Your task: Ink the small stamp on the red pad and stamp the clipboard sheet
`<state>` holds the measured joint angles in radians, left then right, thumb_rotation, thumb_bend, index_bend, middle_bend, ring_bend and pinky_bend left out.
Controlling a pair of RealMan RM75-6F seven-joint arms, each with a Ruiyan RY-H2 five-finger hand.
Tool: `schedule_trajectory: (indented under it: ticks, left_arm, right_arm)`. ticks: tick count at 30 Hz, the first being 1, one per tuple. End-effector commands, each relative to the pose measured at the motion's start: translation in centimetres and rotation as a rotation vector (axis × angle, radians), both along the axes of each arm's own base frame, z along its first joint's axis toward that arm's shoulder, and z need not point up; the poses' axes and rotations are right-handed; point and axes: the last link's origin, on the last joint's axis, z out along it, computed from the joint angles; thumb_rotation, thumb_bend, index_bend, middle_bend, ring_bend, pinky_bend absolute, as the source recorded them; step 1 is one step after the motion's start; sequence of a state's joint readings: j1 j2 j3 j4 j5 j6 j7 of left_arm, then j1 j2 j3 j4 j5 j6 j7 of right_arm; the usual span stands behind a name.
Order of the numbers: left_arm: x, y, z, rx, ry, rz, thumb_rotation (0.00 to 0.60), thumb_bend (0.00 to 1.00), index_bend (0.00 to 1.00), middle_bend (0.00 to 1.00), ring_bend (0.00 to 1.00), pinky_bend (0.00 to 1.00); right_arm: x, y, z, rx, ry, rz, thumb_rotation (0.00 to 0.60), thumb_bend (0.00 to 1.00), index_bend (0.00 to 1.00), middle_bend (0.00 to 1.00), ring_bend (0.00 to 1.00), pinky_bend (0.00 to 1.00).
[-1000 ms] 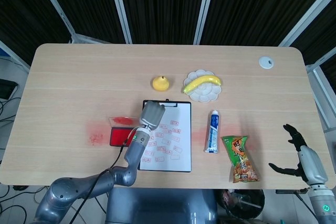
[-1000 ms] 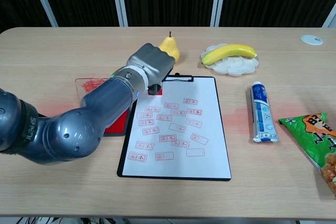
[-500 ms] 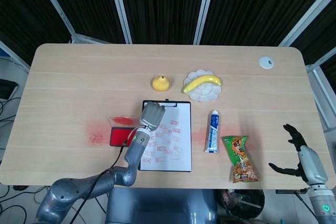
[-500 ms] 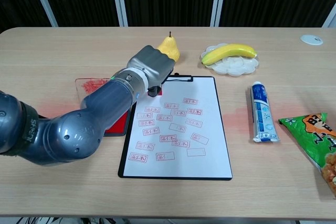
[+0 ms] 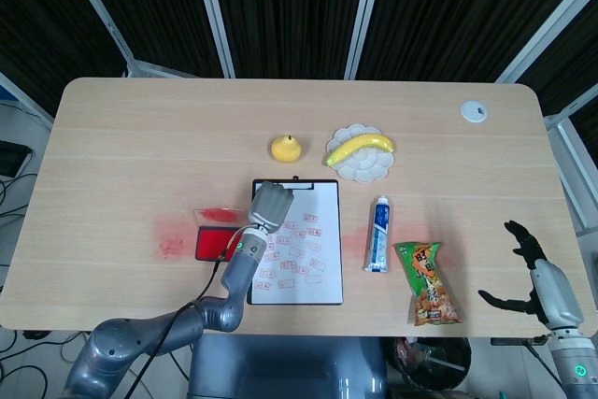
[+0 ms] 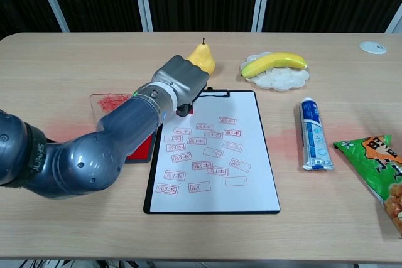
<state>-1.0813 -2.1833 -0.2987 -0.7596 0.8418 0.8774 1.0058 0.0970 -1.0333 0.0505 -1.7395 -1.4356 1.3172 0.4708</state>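
Observation:
The clipboard [image 5: 322, 292] [image 6: 213, 208] lies at the table's front centre, and its white sheet [image 6: 248, 155] carries several red stamp marks. My left hand [image 5: 269, 205] [image 6: 182, 78] presses down, curled, on the sheet's top left corner. It grips the small stamp [image 6: 183, 110], of which only a red bit shows below the fingers. Left of the clipboard sits the red pad [image 5: 213, 242] [image 6: 141, 149], largely hidden by my forearm in the chest view. My right hand [image 5: 533, 273] hangs open off the table's front right, holding nothing, and appears only in the head view.
The pad's clear lid [image 5: 217, 216] [image 6: 110, 101] lies behind the pad. A pear [image 5: 286, 149] [image 6: 202, 58], a banana [image 5: 360, 147] [image 6: 274, 63] on a white plate [image 5: 360, 170] [image 6: 286, 81], a toothpaste tube [image 5: 377, 234] [image 6: 312, 133], a snack bag [image 5: 430, 282] [image 6: 377, 167] and a white disc [image 5: 475, 111] surround the clipboard.
The clipboard's near end has slid slightly to the right. My left hand has barely shifted over the sheet's top left corner. The right hand has not moved.

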Motion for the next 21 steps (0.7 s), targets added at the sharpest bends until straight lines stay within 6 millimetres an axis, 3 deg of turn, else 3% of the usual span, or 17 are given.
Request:
schedule_trajectory:
  ticks: [1,12,21]
  left_arm:
    - [0.1,0.0,0.1,0.002,-0.003,-0.001,0.6,0.58,0.8,0.87,0.94,1.0]
    - [1.6,0.6,1.8,0.04,-0.044,-0.033,0.6,0.58,0.8,0.87,0.94,1.0]
    - [4.9,0.6,5.9,0.088,-0.115,-0.097,0.6,0.58,0.8,0.87,0.94,1.0]
  right_arm:
    - [0.0,0.0,0.0,0.0,-0.001,0.0,0.6,0.14,0.09,0.0,0.0,0.22]
    - [0.0,0.0,0.0,-0.003,-0.001,0.001,0.6,0.14,0.09,0.0,0.0,0.22]
    - [0.1,0.1,0.0,-0.006,0.003,0.006,0.6,0.14,0.09,0.0,0.0,0.22]
